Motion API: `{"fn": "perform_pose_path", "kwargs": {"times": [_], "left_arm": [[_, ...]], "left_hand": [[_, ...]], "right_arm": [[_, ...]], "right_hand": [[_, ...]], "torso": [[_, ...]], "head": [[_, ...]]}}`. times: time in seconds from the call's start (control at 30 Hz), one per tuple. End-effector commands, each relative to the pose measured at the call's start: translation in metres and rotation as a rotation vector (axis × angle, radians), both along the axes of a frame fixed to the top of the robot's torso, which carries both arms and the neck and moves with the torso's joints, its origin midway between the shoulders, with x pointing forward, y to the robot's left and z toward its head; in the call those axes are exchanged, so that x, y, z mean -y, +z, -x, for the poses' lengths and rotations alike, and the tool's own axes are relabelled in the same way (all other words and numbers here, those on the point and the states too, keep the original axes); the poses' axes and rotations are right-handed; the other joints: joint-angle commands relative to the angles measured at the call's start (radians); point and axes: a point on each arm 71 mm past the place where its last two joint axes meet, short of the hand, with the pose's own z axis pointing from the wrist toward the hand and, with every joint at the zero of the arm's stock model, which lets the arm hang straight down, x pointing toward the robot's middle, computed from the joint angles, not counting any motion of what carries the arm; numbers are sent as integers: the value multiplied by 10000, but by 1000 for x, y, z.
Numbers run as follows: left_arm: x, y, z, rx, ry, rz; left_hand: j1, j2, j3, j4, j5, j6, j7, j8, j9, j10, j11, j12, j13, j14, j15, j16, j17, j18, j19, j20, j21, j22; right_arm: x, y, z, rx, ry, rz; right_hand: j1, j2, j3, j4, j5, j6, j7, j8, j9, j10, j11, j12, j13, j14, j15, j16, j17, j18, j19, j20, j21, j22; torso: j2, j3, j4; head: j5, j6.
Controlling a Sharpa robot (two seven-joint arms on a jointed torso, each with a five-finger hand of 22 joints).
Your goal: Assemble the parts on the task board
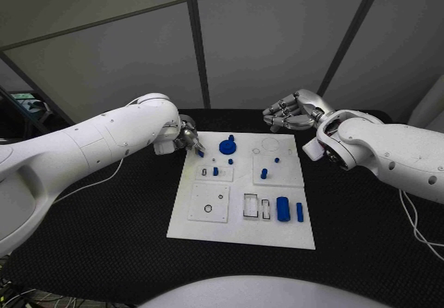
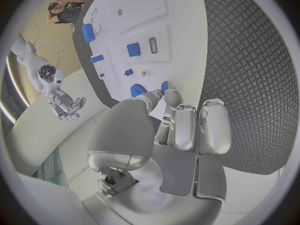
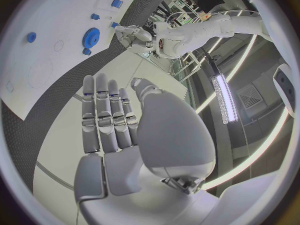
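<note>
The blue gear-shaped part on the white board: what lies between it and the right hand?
In the head view, bare white task board lies between the blue gear-shaped part and the silver right hand, then a strip of black table.

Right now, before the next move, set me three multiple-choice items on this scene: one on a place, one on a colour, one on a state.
1. Where is the silver left hand?
A. At the far left corner of the white task board
B. At the board's near right corner
C. Flat on the board's middle

2. What colour are the small parts on the board?
A. Red
B. Blue
C. Green

3. What state is the silver right hand in?
A. Gripping a blue part
B. Pressing on the board
C. Raised, holding nothing, fingers stretched out

Answers:
1. A: the left hand sits at the far left corner of the white task board.
2. B: the small parts are blue.
3. C: the right hand hangs beyond the board's far edge, and its wrist view shows nothing in it.
</note>
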Motion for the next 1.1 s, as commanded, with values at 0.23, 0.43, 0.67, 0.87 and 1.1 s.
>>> {"fn": "perform_pose_path", "kwargs": {"times": [0.23,0.43,0.67,0.87,1.1], "left_arm": [[-7,11,16,403,547,1221],[-8,18,30,815,598,1605],[-6,13,46,1200,499,1715],[-2,4,58,1318,276,1672],[-1,-4,64,1195,73,1361]], "left_hand": [[-626,-331,1891,-1348,470,-94,-51,413,255,249,-64,120,14,542,-62,153,1003,-689,121,-41,123,304],[-811,-512,2155,-1500,769,-87,-85,590,354,374,-99,215,79,553,-96,178,1022,-715,196,-72,205,418],[-907,-629,2304,-1598,950,-72,-111,706,412,468,-127,274,116,558,-121,186,1030,-733,249,-96,265,499],[-955,-694,2383,-1647,1046,-56,-126,769,442,537,-144,326,159,559,-135,188,1032,-739,268,-110,283,526],[-977,-711,2410,-1656,1087,-52,-130,788,450,551,-148,328,157,559,-139,188,1033,-738,268,-114,282,526]], "right_arm": [[1,1,0,6,63,13],[2,1,0,6,46,20],[3,1,0,6,36,24],[3,1,-1,1,28,30],[3,1,-1,-16,36,38]], "right_hand": [[-69,8,57,1,65,-52,3,-48,-8,-75,11,-15,-10,-22,16,-28,-10,102,23,52,-54,-11],[-89,18,60,13,73,-54,6,-46,-7,-75,14,-12,-14,-22,18,-27,-14,102,27,55,-63,-17],[-89,18,60,13,73,-54,6,-46,-7,-75,14,-12,-14,-22,18,-27,-14,102,27,55,-63,-17],[-89,18,60,13,73,-54,6,-46,-7,-75,14,-12,-14,-22,18,-27,-14,102,27,55,-63,-17],[-89,18,60,13,73,-54,6,-46,-7,-75,14,-12,-14,-22,18,-27,-14,102,27,55,-63,-17]], "torso": [[-8,4,22],[-15,1,27],[-10,2,14],[5,-2,3],[9,-1,4]], "head": [[54,-14],[86,-25],[126,-37],[138,-34],[145,-66]]}}
